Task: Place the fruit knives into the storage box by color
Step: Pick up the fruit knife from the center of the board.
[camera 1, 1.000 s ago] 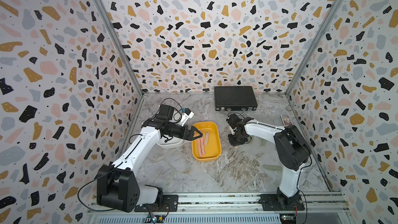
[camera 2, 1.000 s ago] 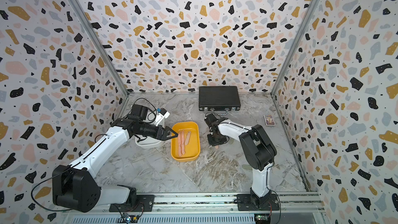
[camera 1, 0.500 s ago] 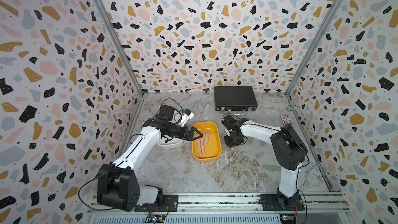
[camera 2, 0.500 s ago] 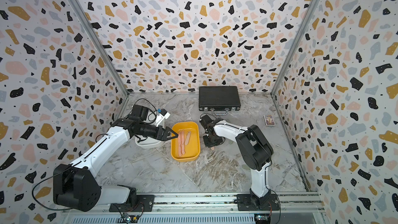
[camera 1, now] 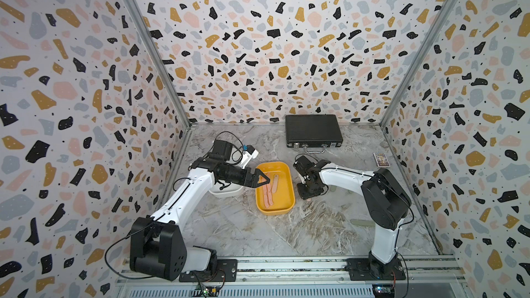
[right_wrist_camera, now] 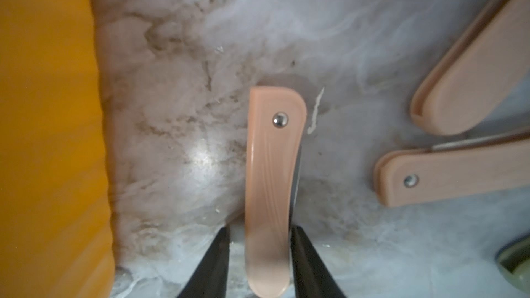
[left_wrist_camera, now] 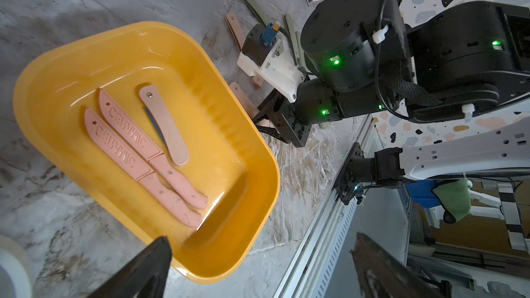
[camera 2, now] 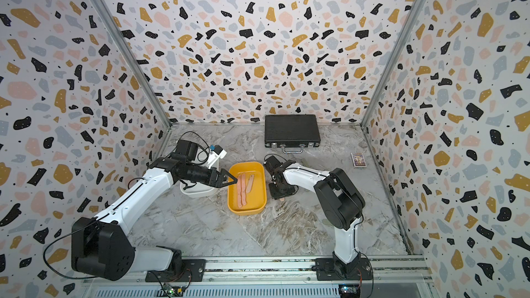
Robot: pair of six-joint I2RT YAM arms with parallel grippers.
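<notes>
pink knife flat on the desk, just beside the yellow tub, at its 3 o'clock. long axis about 12–6; rivet end to 12, rounded butt to 6. right fingers straddle the butt, slightly parted, gap on one side, not gripping. left fingers spread wide, empty, over the tub's 9 o'clock rim. right arm nearer; next likely a pinch.
</notes>
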